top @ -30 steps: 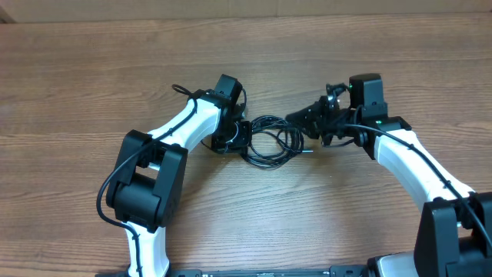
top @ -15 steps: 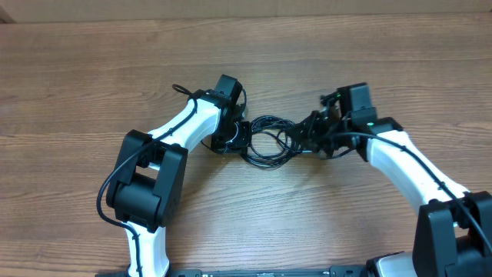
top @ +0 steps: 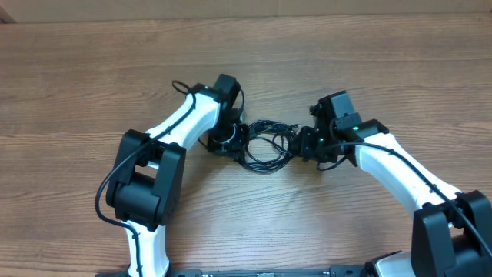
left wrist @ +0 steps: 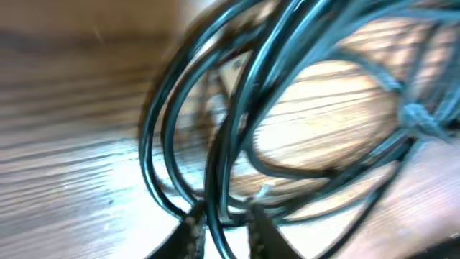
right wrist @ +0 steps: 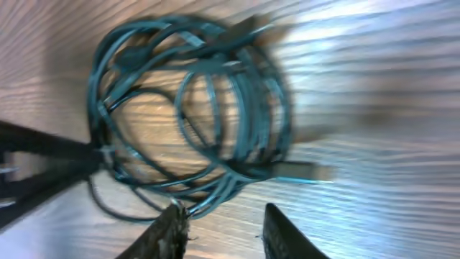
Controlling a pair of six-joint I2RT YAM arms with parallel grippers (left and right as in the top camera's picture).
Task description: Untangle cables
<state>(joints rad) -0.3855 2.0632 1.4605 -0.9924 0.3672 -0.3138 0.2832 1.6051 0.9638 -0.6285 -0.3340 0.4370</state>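
Observation:
The cables (top: pixel 265 145) lie as one tangled coil of thin black cord on the wooden table, between my two grippers. My left gripper (top: pixel 231 141) is at the coil's left edge. In the left wrist view the loops (left wrist: pixel 287 93) fill the frame, and the gripper (left wrist: pixel 224 229) is slightly open with one strand running between its fingertips. My right gripper (top: pixel 304 143) is at the coil's right edge. In the right wrist view it (right wrist: pixel 226 229) is open over bare wood, its left fingertip (right wrist: pixel 175 219) above the coil's (right wrist: pixel 194 115) lowest strands. A plug end (right wrist: pixel 302 171) sticks out right.
Thicker black wires run along both white arms (top: pixel 400 165). The wooden table (top: pixel 254 54) stretches around the coil, and its far edge meets a pale wall at the top of the overhead view.
My right gripper has moved down beside the coil and opened. The left gripper has opened slightly and shifted a little; the coil has been nudged slightly.

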